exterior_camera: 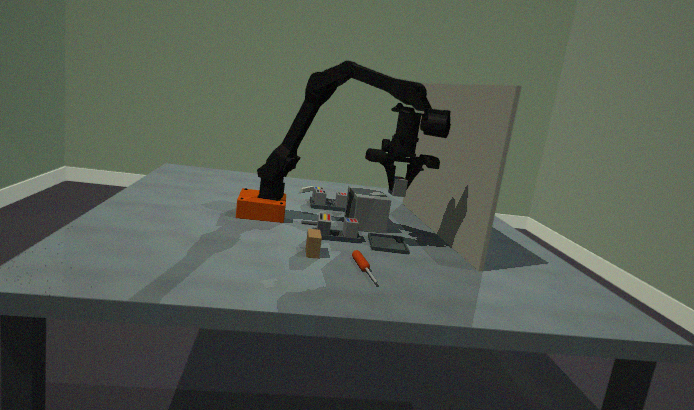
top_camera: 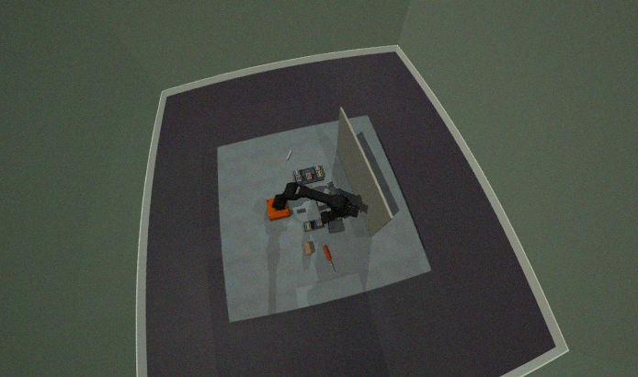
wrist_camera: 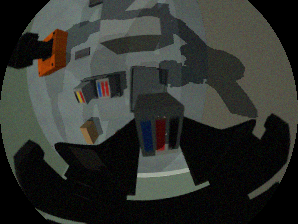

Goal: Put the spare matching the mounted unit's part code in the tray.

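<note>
Above the tray (exterior_camera: 388, 242), gripper (exterior_camera: 400, 184) clamps 1 spare (exterior_camera: 399, 187) (blue-red-black stripes).

A bare test room — green walls, one grey table (exterior_camera: 135, 264) with a screwdriver (exterior_camera: 364, 265) and an upright board (exterior_camera: 472, 168).

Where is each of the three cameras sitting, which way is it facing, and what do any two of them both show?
Top: high overhead, looking down on the table; whole arm and orange base show.
Exterior: beside the table, near its height, facing the upright panel; whole arm shows, gripper raised.
Wrist: on the arm's end, looking down past the jaws at the held spare with blue, red and black stripes, the tabletop below.
Top and exterior share the screwdriver and dark tray.
</note>
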Action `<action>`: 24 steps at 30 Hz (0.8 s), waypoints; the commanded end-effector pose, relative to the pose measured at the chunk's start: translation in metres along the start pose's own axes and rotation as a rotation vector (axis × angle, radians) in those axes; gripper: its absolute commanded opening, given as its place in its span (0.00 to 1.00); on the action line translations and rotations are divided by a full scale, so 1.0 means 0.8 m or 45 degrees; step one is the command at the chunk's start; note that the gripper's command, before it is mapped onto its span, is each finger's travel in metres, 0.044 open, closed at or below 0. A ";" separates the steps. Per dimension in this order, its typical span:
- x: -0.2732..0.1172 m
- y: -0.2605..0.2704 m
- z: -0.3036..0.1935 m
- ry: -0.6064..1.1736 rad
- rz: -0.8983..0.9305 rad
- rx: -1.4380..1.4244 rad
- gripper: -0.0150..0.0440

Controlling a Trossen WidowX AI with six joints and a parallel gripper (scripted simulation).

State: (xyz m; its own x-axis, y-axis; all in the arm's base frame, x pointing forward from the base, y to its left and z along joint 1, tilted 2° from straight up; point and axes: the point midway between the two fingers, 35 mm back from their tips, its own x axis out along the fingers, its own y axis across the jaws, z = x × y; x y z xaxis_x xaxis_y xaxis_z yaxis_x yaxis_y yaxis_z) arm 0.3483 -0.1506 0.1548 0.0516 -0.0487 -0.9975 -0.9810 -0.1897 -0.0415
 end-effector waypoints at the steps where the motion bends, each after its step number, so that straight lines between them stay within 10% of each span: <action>1: 0.005 -0.001 -0.001 -0.001 -0.004 -0.004 0.25; 24: 0.029 -0.004 -0.003 -0.001 -0.005 -0.004 0.25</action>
State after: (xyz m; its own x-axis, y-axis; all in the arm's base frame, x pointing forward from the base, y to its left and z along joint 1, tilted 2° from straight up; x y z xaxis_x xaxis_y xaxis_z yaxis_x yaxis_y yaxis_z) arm 0.3524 -0.1530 0.1346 0.0519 -0.0489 -0.9975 -0.9810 -0.1897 -0.0417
